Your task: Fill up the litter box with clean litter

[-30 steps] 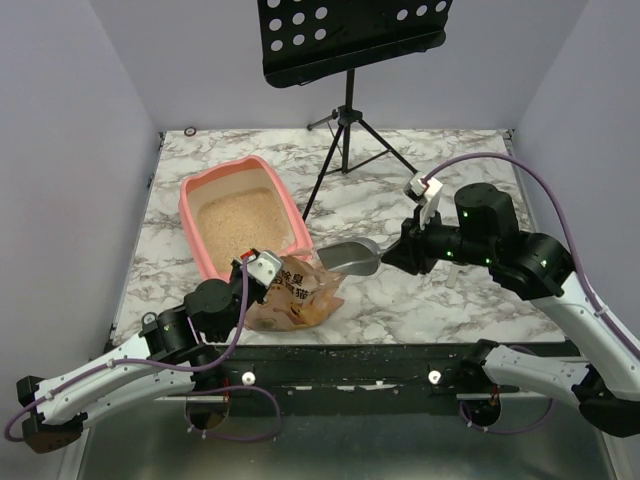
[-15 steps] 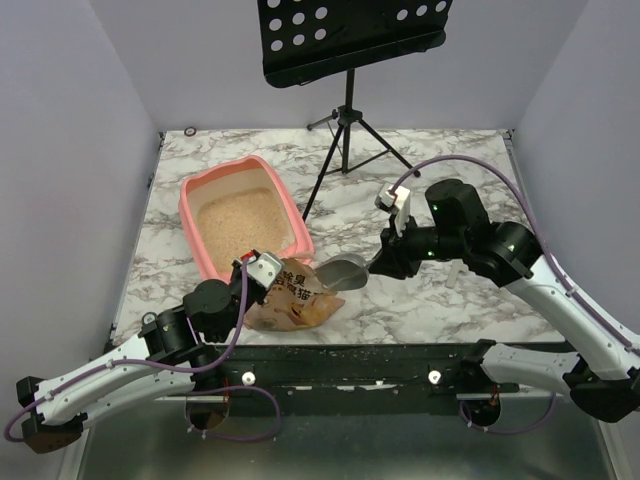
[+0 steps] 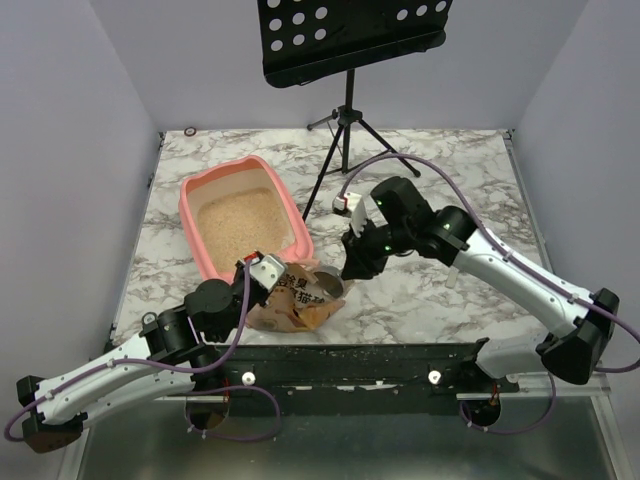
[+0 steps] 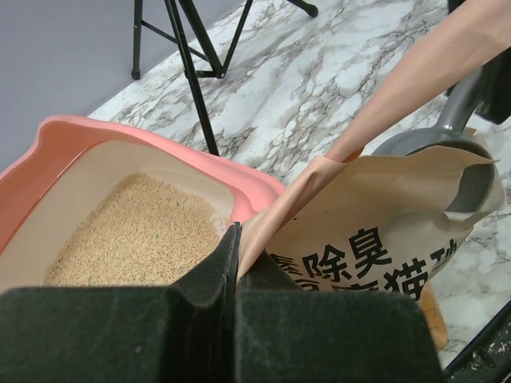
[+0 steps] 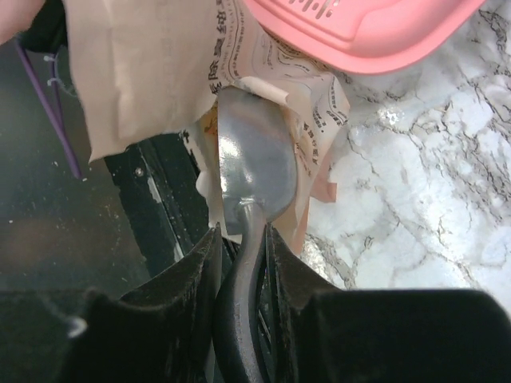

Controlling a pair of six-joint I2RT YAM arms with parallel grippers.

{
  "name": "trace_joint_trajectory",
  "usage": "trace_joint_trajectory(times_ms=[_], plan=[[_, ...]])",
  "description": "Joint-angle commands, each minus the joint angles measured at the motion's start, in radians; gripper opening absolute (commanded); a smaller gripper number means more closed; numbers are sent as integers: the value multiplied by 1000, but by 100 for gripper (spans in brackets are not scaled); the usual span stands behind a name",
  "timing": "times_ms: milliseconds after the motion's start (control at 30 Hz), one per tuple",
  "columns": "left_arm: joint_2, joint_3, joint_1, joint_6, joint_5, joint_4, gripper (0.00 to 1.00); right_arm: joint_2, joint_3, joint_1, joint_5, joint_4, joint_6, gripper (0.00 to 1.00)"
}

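The salmon-pink litter box [image 3: 190, 200] lies left of centre and holds a layer of beige clean litter [image 3: 240, 225]; both also show in the left wrist view, the box [image 4: 48, 144] and the litter [image 4: 136, 235]. My left gripper [image 3: 262, 268] is shut on the rim of the orange-tan printed bag [image 3: 295, 298], holding its mouth open [image 4: 375, 231]. My right gripper [image 3: 352, 262] is shut on the handle of a grey metal scoop [image 5: 254, 171], whose bowl points down into the bag's mouth [image 3: 328, 287]. Litter inside the bag is hidden.
A black music stand's tripod [image 3: 348, 125] stands behind the box on the marble table [image 3: 460, 180]. The table's front edge [image 3: 400, 345] is just below the bag. The box's slotted end [image 5: 319, 9] shows in the right wrist view.
My right arm has swung left and tipped down, carrying the scoop from beside the bag into the bag's mouth. My left gripper and the bag have stayed still.
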Motion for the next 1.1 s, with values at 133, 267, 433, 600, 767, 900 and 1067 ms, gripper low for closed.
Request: trace_joint_trajectory(times_ms=[133,267,433,600,767,900,1067], plan=[[-21,40,3,-24,10,93,0,187,164,10,92,-108,175,1],[-23,41,3,-29,4,90,0,251,176,10,62,-143,242,1],[-29,41,3,-29,3,89,0,247,61,1,-30,33,339,1],[-26,41,3,-30,3,87,0,207,-109,-18,-119,278,485,1],[-18,43,5,-29,3,86,0,242,-216,-18,-225,452,569,1],[-18,41,5,-30,-2,83,0,250,-272,-18,-294,603,643,1],[-12,43,5,-30,-2,84,0,251,-315,-18,-362,752,709,1]])
